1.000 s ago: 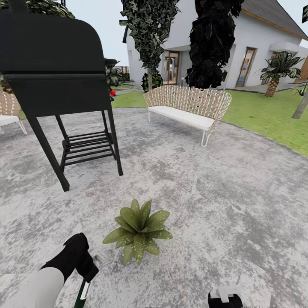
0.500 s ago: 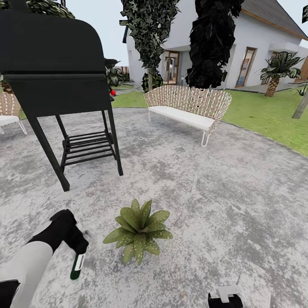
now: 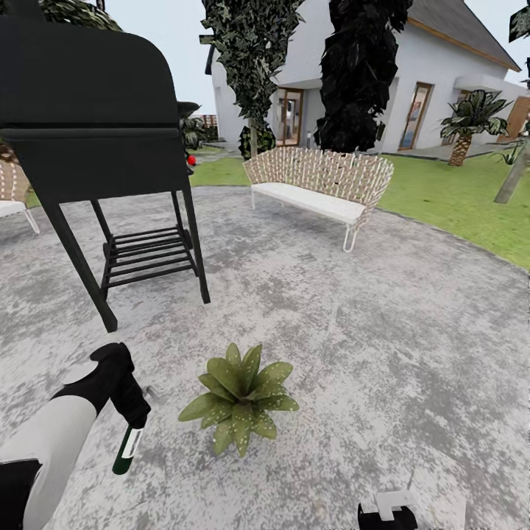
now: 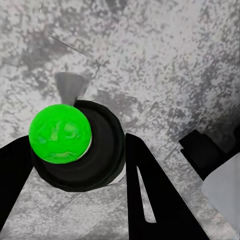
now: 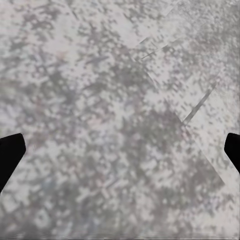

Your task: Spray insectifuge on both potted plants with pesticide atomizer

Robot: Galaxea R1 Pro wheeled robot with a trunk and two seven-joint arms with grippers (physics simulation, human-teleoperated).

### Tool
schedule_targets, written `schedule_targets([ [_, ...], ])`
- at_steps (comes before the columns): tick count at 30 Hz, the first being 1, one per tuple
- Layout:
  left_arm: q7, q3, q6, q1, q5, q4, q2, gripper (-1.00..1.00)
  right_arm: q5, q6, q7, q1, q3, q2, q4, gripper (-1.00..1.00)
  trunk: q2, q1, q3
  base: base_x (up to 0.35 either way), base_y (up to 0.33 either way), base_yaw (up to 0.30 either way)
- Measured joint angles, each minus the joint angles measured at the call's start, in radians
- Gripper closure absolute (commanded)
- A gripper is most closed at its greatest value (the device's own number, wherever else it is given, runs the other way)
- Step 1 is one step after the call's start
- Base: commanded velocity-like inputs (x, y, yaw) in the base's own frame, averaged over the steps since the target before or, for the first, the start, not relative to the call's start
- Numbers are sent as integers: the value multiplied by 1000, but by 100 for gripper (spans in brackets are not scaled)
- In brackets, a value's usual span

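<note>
On the round grey patio (image 3: 383,331) of the garden stands a potted plant (image 3: 239,397), a low rosette of pointed, speckled green leaves. To its left my left gripper (image 3: 135,421) is shut on the pesticide atomizer (image 3: 126,450), a dark green bottle with a white label hanging below the fingers. In the left wrist view the atomizer (image 4: 60,132) shows a bright green cap in a black collar between the black fingers (image 4: 145,195), with a grey nozzle ahead. My right gripper (image 3: 388,515) is low by the view's bottom edge, right of the plant. It is open (image 5: 120,150) over bare paving.
A black grill on legs (image 3: 96,132) stands behind and left of the plant. A wicker bench (image 3: 316,184) sits at the patio's far edge, and a wicker chair (image 3: 11,195) at far left. Lawn (image 3: 456,206), palms and a white house lie beyond.
My left arm has lifted and drawn back to the left with the atomizer, so more of the bottle hangs in view. The head view has shifted slightly. The right gripper stays put.
</note>
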Motion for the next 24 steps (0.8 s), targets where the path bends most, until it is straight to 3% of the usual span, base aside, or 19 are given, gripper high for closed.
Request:
schedule_targets([
  [8,7,5,3,0,1,2,-7,100,-1,0,0,0,-1,1,0,-100,0,0,4,-11,281,-243],
  [17,5,5,3,2,8,13,-20,100,-3,0,0,0,-3,2,-6,-100,0,0,5,36,97,-64],
  [24,12,4,2,3,5,14,-72,100,-2,0,-1,0,-3,1,-5,-100,0,0,9,7,6,-267],
])
